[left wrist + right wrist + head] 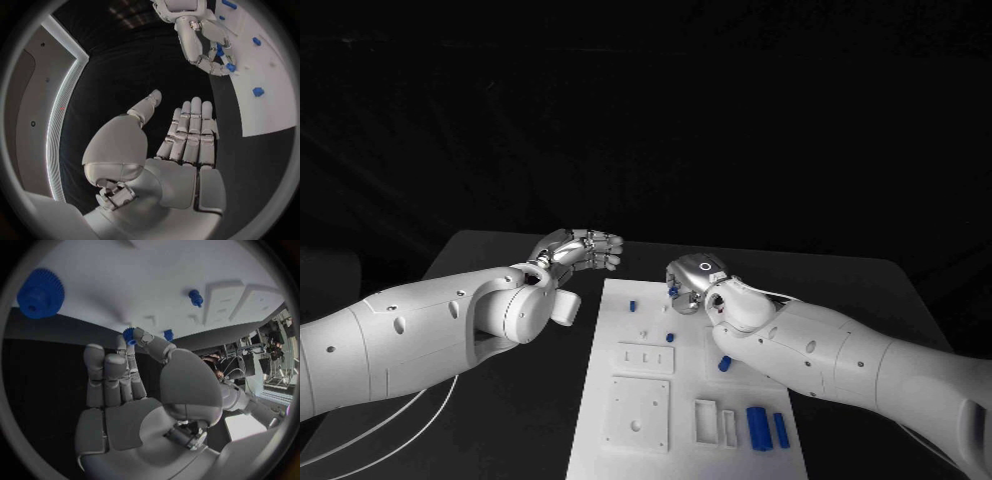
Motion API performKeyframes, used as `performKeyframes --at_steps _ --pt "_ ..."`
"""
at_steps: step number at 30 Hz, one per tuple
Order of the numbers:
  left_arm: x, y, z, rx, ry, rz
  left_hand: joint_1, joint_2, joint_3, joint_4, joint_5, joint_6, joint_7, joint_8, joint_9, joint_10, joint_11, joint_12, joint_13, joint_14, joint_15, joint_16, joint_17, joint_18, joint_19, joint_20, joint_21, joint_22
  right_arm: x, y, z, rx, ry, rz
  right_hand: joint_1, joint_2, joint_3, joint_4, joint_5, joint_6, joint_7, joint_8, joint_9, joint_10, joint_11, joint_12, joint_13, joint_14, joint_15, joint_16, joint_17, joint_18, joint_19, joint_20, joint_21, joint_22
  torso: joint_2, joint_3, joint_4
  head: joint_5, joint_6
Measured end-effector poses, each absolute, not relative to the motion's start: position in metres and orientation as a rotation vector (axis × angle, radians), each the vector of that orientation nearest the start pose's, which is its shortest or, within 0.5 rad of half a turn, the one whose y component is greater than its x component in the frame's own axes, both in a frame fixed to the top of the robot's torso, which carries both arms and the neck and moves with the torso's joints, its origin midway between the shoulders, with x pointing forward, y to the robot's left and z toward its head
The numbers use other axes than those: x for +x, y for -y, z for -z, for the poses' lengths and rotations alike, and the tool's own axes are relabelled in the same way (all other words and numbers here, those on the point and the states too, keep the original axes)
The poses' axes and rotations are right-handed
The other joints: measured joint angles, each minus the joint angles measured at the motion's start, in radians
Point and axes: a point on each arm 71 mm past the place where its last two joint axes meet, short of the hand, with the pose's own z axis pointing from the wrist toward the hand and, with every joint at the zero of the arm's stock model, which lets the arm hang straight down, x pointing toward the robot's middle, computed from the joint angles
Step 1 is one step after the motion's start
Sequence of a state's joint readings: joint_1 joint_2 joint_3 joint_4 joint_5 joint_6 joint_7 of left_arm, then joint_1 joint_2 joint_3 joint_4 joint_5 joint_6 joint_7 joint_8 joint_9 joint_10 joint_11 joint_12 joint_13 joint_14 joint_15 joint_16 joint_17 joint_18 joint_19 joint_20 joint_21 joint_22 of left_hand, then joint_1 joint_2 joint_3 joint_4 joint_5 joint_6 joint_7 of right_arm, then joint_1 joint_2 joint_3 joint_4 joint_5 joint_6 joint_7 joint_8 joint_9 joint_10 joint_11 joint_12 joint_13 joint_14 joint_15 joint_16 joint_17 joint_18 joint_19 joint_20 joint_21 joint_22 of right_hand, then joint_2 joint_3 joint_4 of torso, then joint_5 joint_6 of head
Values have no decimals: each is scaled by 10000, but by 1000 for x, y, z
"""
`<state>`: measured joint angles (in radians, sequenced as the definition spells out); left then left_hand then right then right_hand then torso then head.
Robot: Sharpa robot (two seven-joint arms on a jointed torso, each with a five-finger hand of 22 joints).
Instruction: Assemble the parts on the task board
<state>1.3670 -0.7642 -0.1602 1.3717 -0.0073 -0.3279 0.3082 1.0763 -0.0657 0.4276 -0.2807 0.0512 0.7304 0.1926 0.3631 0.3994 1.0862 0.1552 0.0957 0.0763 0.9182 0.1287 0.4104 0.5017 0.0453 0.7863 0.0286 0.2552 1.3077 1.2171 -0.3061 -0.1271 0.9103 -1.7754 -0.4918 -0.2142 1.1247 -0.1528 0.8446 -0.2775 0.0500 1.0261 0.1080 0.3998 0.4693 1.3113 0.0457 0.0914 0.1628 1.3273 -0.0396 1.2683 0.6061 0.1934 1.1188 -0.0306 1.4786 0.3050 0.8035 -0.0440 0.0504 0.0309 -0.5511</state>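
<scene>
The white task board (635, 400) lies in the middle of the black bench (488, 250). The right hand (692, 282) is over the far end of the board. It pinches a small blue part (129, 335) between its thumb and a fingertip, and the part is just above the board. The left hand (581, 248) is beside the far left corner of the board, over the bare bench. It holds nothing, with its fingers out straight side by side and its thumb held away. A blue gear (40, 292) lies on the board near the right hand. Two long blue parts (766, 428) lie on the near right corner of the board.
</scene>
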Motion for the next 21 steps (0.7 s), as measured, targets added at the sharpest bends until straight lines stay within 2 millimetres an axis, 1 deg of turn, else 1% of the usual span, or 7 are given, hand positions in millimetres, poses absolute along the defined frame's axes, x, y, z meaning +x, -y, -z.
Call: performKeyframes --at_steps 13,21 --pt "532 -216 149 -10405 -14551 13955 -41 -41 0 0 0 0 0 0 0 0 0 -39 -8 0 0 0 -1 -4 0 0 0 -2 567 89 210 -3726 -14163 -3450 -1 -1 28 28 0 20 -22 -2 -19 1 1 0 18 1 -1 0 -11 -7 -20 -26 36 10 11 -6 -3 -2 6" --pt "532 -215 149 -10400 -14562 13965 -41 -41 0 0 0 0 0 0 -9 0 0 -39 -8 0 0 0 -3 -9 0 0 0 -3 567 88 210 -3748 -14191 -3440 -2 -2 28 28 -6 20 -23 -11 -2 1 1 13 19 2 -2 0 -10 -8 -19 -26 37 9 10 0 -9 36 17"
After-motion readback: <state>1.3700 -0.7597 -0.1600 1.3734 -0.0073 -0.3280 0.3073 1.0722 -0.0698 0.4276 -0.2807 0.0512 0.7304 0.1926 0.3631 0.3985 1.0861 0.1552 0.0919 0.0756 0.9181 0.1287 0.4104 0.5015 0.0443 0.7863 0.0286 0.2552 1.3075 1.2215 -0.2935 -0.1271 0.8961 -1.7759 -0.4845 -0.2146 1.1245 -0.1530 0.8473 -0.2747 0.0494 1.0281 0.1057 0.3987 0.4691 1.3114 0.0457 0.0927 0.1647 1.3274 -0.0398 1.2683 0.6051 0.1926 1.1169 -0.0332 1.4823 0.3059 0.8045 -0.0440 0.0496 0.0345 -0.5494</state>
